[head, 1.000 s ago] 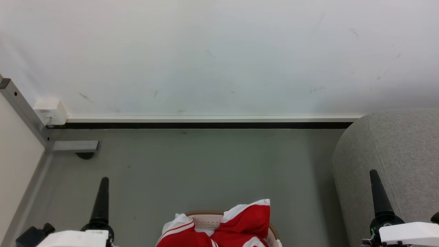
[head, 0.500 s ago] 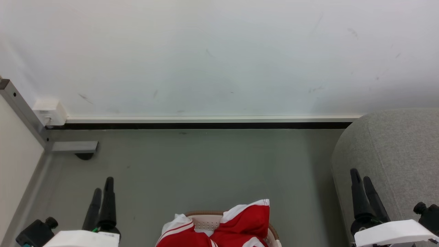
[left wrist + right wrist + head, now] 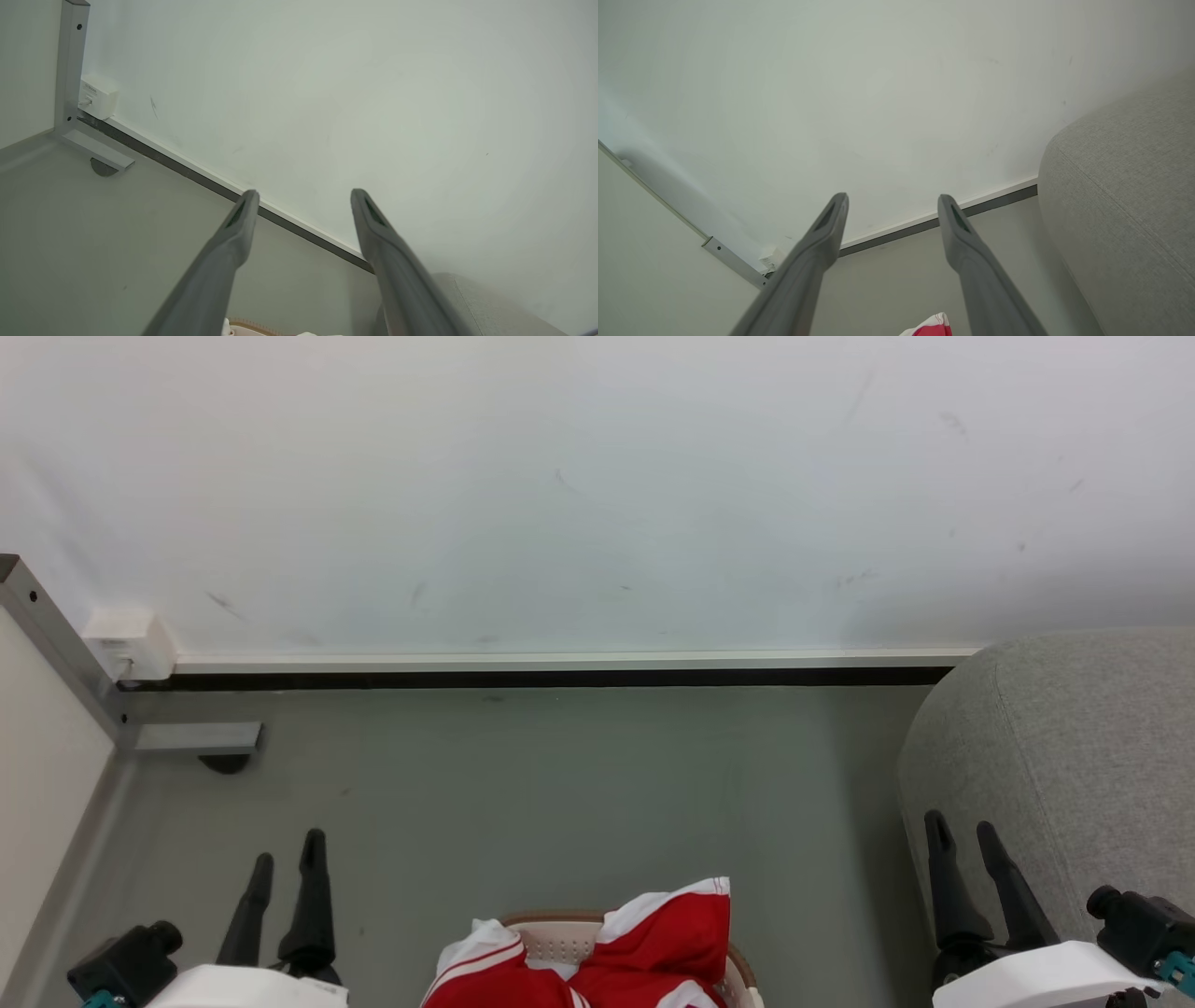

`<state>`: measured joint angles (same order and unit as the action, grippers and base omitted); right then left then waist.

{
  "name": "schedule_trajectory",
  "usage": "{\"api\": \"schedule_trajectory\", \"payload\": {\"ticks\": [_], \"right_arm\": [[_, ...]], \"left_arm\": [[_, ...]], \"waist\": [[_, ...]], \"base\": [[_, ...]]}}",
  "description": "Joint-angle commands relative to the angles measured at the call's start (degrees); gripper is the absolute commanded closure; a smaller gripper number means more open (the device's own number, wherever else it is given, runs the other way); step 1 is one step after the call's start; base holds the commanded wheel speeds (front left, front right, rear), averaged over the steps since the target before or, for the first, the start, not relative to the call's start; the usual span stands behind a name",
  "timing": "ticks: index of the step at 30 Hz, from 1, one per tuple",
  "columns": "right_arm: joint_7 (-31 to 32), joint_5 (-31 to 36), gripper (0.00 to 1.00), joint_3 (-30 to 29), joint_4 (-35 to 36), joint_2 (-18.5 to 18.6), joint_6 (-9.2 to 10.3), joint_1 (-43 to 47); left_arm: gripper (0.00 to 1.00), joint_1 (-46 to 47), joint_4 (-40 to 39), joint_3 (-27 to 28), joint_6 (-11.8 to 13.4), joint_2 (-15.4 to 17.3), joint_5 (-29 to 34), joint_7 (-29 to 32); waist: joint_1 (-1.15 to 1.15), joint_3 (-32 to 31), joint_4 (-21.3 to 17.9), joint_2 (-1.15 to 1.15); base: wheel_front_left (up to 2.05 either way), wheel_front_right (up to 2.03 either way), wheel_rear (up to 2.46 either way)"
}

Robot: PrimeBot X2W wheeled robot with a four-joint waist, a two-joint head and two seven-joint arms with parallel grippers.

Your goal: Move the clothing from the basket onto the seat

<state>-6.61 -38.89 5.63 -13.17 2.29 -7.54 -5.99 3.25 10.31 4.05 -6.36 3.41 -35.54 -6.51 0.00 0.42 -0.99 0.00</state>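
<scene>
A scuffed white wall (image 3: 597,476) meets grey floor (image 3: 560,784) (dark skirting strip (image 3: 560,678) between).

We see two long dark fingers on the left gripper (image 3: 289,847) and two more on the right gripper (image 3: 960,823) — thin at the tips, fat at the bottom. Up close the fingers (image 3: 219,270) look grey, each with a dark slot near its tip. Behind them sit smooth white shells (image 3: 1036,980), each with a small black camera (image 3: 1134,924) and a teal bit (image 3: 1178,969)
</scene>
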Motion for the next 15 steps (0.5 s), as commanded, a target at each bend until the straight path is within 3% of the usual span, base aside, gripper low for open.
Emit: {"api": "schedule_trajectory", "payload": {"ticks": [1,15], "right_arm": [[-0.6,1.6,0.00,0.3,0.2,0.6,0.05,-1.8],[-2.7,9.9,0.00,2.5,-0.9,0.7,0.06,-2.5]], "left_arm": [[0.00,0.1,-0.4,0.0,0.3,0.7,2.1,-0.7],[0.00,-0.1,0.1,-1.1,1.0,1.5,10.6,-2.8]], "waist": [[0.00,0.0,0.0,0.00],[0.00,-0.1,-0.7,0.00]], "base": [[0.00,0.00,0.00],[0.00,0.00,0.00]]}}
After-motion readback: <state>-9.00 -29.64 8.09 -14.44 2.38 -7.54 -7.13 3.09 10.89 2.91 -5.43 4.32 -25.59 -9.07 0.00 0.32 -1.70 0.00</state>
